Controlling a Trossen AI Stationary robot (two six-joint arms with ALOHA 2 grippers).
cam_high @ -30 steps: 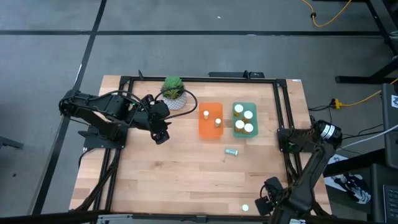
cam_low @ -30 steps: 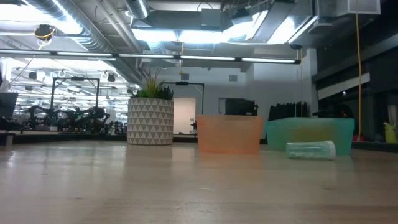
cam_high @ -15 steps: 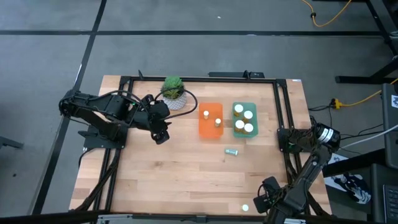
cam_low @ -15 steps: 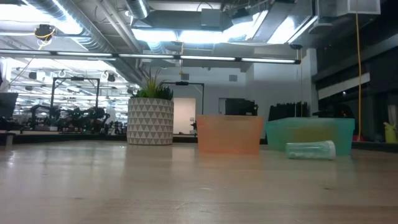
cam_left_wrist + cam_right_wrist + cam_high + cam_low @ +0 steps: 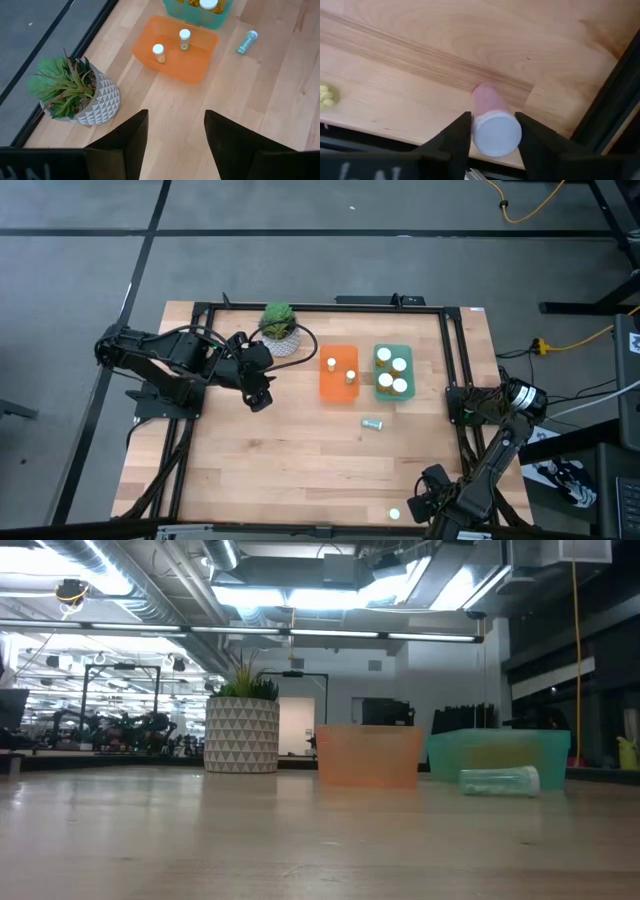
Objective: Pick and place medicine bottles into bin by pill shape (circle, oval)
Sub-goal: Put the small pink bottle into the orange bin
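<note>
A medicine bottle (image 5: 495, 131) with a round white cap stands on its base at the table's near edge, right of centre. My right gripper (image 5: 495, 137) points down over it, closing on it. Another bottle (image 5: 372, 423) lies on its side in front of the bins. The orange bin (image 5: 338, 385) holds two bottles and the teal bin (image 5: 380, 372) holds several. My left gripper (image 5: 175, 145) hangs open above the table's left half, beside the plant, with nothing between its fingers. My right gripper has the bottle's white cap (image 5: 479, 134) between its two fingers, one on each side. The fingers come from above, pointing down. The bottle stands upright with its base on the wood.
A potted plant (image 5: 279, 327) stands at the far edge, left of the bins. A black frame rail (image 5: 612, 107) runs close beside the upright bottle. A small yellow cluster (image 5: 326, 95) lies near the table's near edge. Bare wood spreads across the middle and the near left.
My right arm has sunk a little over the bottle at the near edge. The bottle's cap has stayed where it was.
</note>
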